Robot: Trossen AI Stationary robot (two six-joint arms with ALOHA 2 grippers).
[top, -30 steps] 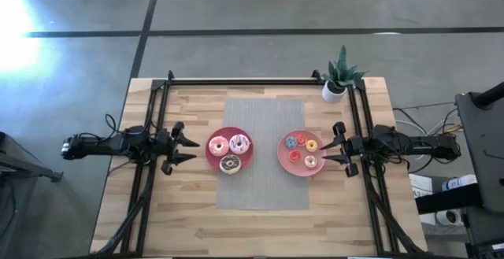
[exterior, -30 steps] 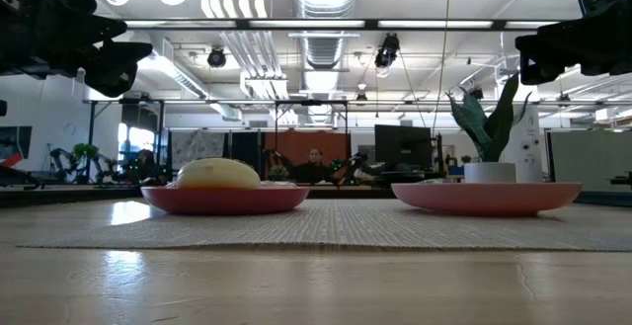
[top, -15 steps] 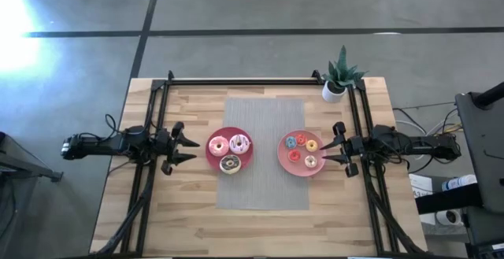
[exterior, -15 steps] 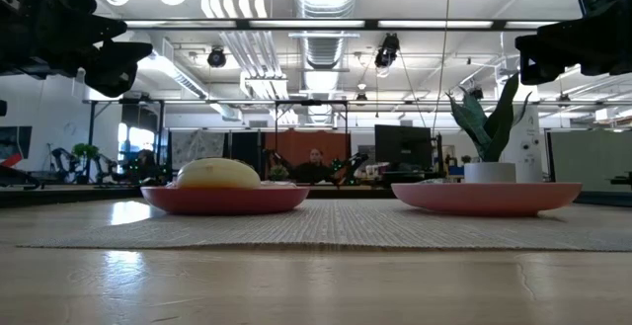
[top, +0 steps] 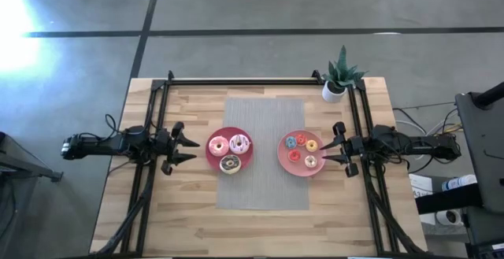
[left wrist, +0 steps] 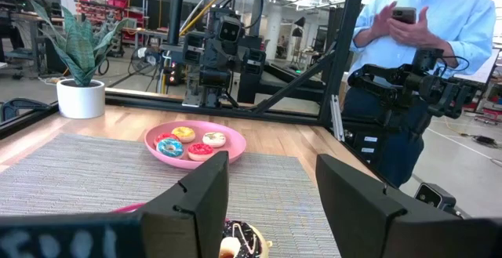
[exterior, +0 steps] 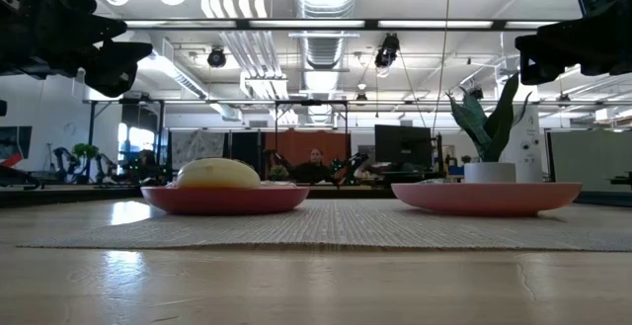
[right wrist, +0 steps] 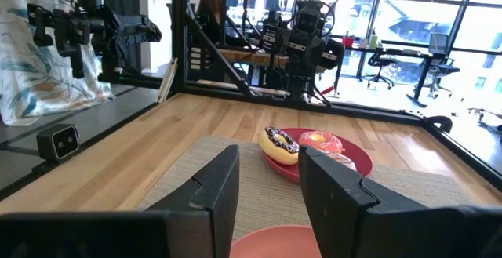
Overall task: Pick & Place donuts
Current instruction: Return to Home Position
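Observation:
Two pink plates sit on a grey mat in the high view. The left plate (top: 213, 155) carries three larger donuts: two pink-iced (top: 218, 145) (top: 239, 142) and one chocolate (top: 230, 163). The right plate (top: 283, 157) carries several small donuts, blue (top: 290, 142), red (top: 301, 138), orange (top: 312, 145), red (top: 294, 155) and pale (top: 310, 161). My left gripper (top: 190, 148) hovers open just left of the left plate. My right gripper (top: 329, 149) hovers open just right of the right plate. Neither holds anything.
A potted plant (top: 339, 78) stands at the table's far right corner. A black frame (top: 236, 81) runs along the far edge and both sides. Bare wood lies near of the mat (top: 264, 188). A person (left wrist: 416, 23) stands beyond the table in the left wrist view.

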